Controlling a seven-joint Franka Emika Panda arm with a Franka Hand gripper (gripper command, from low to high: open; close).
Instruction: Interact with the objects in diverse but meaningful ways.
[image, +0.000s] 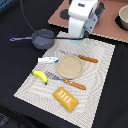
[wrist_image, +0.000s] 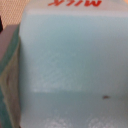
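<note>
A pale blue carton (wrist_image: 70, 60) with red lettering fills the wrist view, very close to the camera. My gripper (image: 76, 33) hangs over the far edge of the white placemat (image: 100, 75); its fingers are hidden, and the carton shows just below the gripper in the exterior view. The grey saucepan (image: 43, 39) with a blue handle lies at the exterior view's left. On the mat are the white-and-blue tube (image: 48, 60), the yellow banana (image: 40, 76) and the yellow-orange slab (image: 66, 98).
A tan round plate (image: 69, 66) sits mid-mat, between an orange-handled knife (image: 82, 58) and fork (image: 67, 81). A brown board (image: 107, 27) lies behind the mat, with a cream-coloured bowl (image: 123, 17) at the exterior view's right. A black cloth covers the table.
</note>
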